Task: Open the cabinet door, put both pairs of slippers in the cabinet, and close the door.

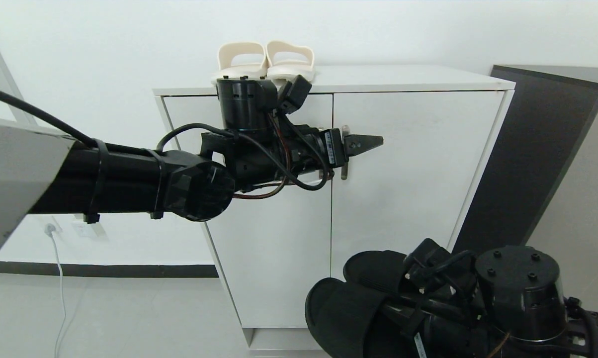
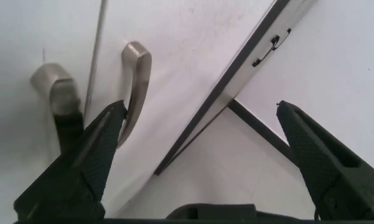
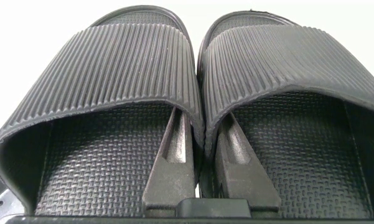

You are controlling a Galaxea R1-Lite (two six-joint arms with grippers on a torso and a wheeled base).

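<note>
Nearest, the right pincer (image 3: 202,134) is gripping the black slippers (image 1: 351,298) low in front of the cabinet (image 1: 418,77). One finger is reaching inside each slipper, squeezing the two adjoining inner walls together under the ribbed straps. The pair is looking light and rubbery, and the knobbly footbeds are probably giving decent friction. Being soft, the slippers are likely to sag or swing, so pinching both walls at once is seeming the sensible hold.

Farther out, the left pincer (image 2: 196,121) is hanging wide open at the seam between the two shut doors. One fingertip (image 2: 109,121) is lying just beside a door handle (image 2: 137,74); whether it is touching, I cannot tell. The handle is looking like a slim, smooth, curved metal strap, stiff but probably slippery, so it is calling for a square grip across its middle. The door is probably a light, rigid panel wanting a pull along its hinge arc.

Farthest, the cream slippers (image 1: 266,59) are sitting side by side on the cabinet's top near its left end. They are appearing light and moulded, likely suiting the same inner-wall pinch.
</note>
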